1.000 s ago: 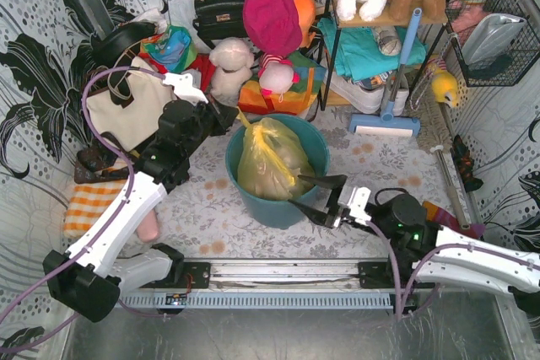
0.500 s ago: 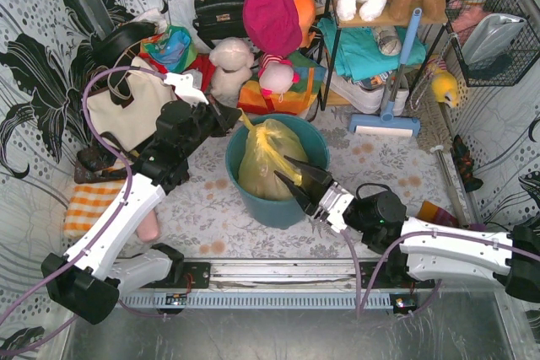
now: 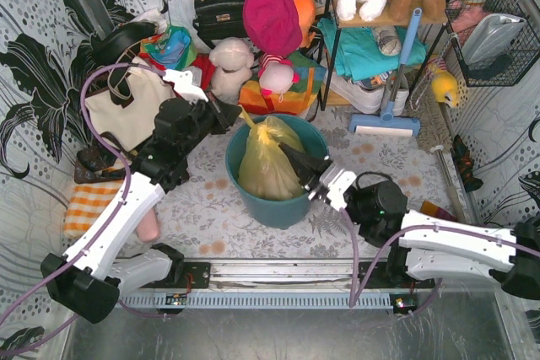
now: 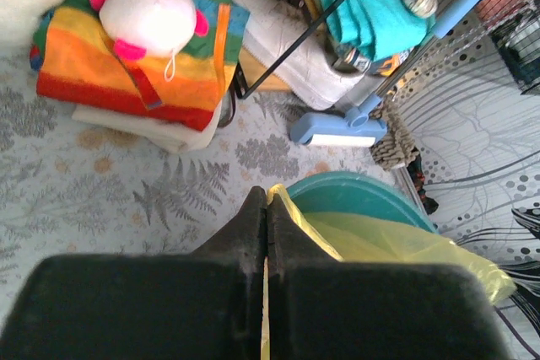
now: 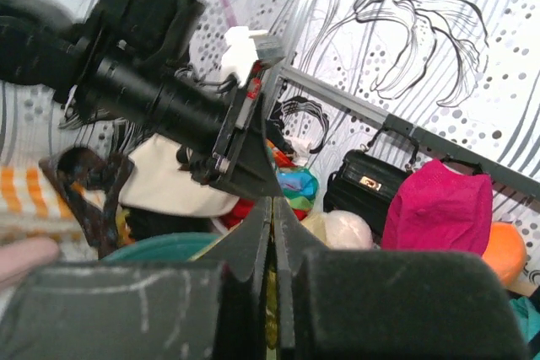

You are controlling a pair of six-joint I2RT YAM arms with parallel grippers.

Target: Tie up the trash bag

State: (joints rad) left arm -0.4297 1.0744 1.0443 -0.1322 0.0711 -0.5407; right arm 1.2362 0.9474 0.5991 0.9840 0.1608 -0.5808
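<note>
The trash bag (image 3: pixel 263 164) is thin yellow-green plastic and stands bunched in the round teal bin (image 3: pixel 283 206). My left gripper (image 3: pixel 233 115) is at the bin's far left rim, shut on a pulled-up corner of the bag. In the left wrist view a yellow strip runs between the closed left gripper (image 4: pixel 267 197), with the trash bag (image 4: pixel 405 240) and the bin (image 4: pixel 359 183) to its right. My right gripper (image 3: pixel 292 156) is shut on the bag's right side. In the right wrist view, yellow plastic shows between the closed right gripper (image 5: pixel 272 206), which points at the left arm's fingers (image 5: pixel 245 166).
A cream tote bag (image 3: pixel 126 107) with black straps lies behind the left arm. Soft toys (image 3: pixel 229 69), a black handbag (image 3: pixel 219 10) and a rainbow cloth (image 3: pixel 274 94) crowd the back. A blue mop (image 3: pixel 390 90) leans on a shelf at right. An orange striped cloth (image 3: pixel 89 204) lies at left.
My right gripper swung up and left from the bin's front rim onto the bag's right side and went from open to shut on it. The left gripper kept its hold.
</note>
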